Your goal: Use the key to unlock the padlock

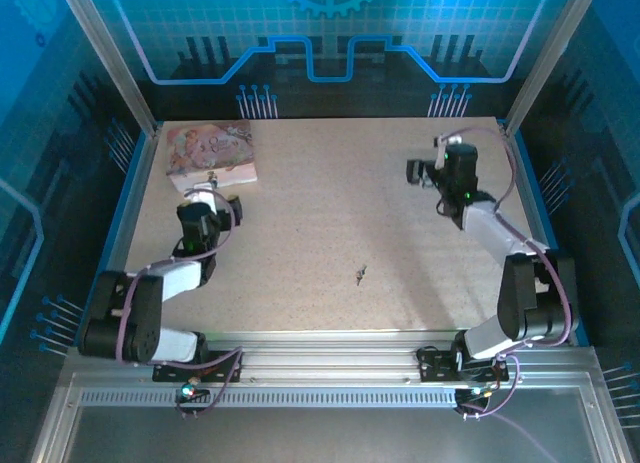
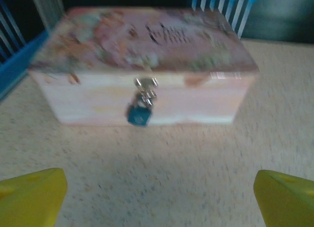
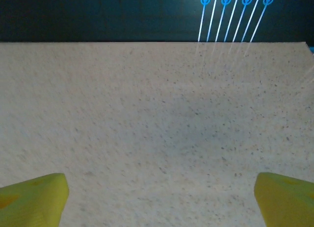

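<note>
Yellow fingers (image 2: 32,195) of my left end effector (image 2: 157,200) stand wide apart, gripping nothing. Padlock (image 2: 139,112) hangs straight ahead of it, centred between the fingers, on the hasp (image 2: 145,85) of the pink floral box (image 2: 147,55). Right end effector (image 3: 159,200) is equally wide apart, over bare bench (image 3: 157,114). Key (image 1: 360,274) lies on the bench, well behind both end effectors, between them.

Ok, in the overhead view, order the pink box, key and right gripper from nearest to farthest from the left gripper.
1. Pink box, just ahead of the left gripper.
2. Key, mid-table, right of it.
3. Right gripper, far right.
</note>
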